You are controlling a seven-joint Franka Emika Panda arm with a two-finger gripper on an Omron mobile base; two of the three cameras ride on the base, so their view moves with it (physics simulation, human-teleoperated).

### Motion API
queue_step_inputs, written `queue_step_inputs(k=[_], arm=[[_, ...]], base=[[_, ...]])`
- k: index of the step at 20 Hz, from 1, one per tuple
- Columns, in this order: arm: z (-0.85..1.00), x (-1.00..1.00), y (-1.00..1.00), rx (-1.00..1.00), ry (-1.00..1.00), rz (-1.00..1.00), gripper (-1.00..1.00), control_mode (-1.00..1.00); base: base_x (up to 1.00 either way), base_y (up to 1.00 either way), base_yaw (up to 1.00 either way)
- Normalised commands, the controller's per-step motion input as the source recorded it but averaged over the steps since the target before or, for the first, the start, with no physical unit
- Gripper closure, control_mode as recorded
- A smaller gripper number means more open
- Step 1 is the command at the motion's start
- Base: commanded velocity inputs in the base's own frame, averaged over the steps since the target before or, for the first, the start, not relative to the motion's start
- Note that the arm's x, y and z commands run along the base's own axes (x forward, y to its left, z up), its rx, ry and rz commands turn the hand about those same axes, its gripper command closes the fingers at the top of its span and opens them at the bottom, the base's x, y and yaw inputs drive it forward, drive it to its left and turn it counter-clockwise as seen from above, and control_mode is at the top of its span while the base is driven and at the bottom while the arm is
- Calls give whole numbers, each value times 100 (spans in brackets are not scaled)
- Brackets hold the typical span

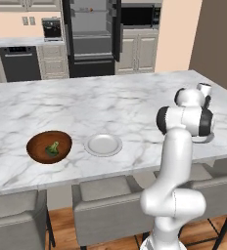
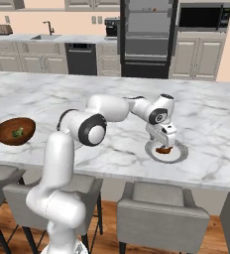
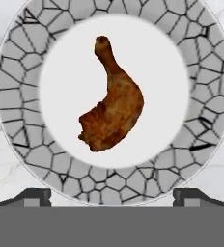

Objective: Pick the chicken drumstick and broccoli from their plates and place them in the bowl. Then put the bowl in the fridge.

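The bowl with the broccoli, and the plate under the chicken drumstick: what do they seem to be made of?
The bowl looks like wood: dark reddish-brown, matte, no shine, though no grain can be told. The plate under the chicken drumstick looks like glazed ceramic: a smooth pale centre and a grey rim with dark crackle lines. The broccoli lies in the bowl.

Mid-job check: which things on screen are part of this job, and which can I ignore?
Job:
- orange-brown chicken drumstick on crackle-rimmed pale plate
- green broccoli floret in dark wooden bowl
- bare pale plate
- black double-door fridge
- open pincer

Ignore:
- microwave
- black dishwasher
- grey chairs
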Motion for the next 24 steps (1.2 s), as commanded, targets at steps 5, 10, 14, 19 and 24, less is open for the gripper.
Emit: queue_step_inputs(k=[5,10,14,19,24], arm=[[-26,24,-21,0,0,0,-100,-100],[-28,20,-22,0,0,0,-100,-100],[-16,20,-22,0,1,0,-100,-100],[-16,3,-12,0,2,-3,-100,-100],[-21,0,0,0,2,-3,-100,-100]], base=[[0,0,0],[0,0,0],[0,0,0],[0,0,0],[0,0,0]])
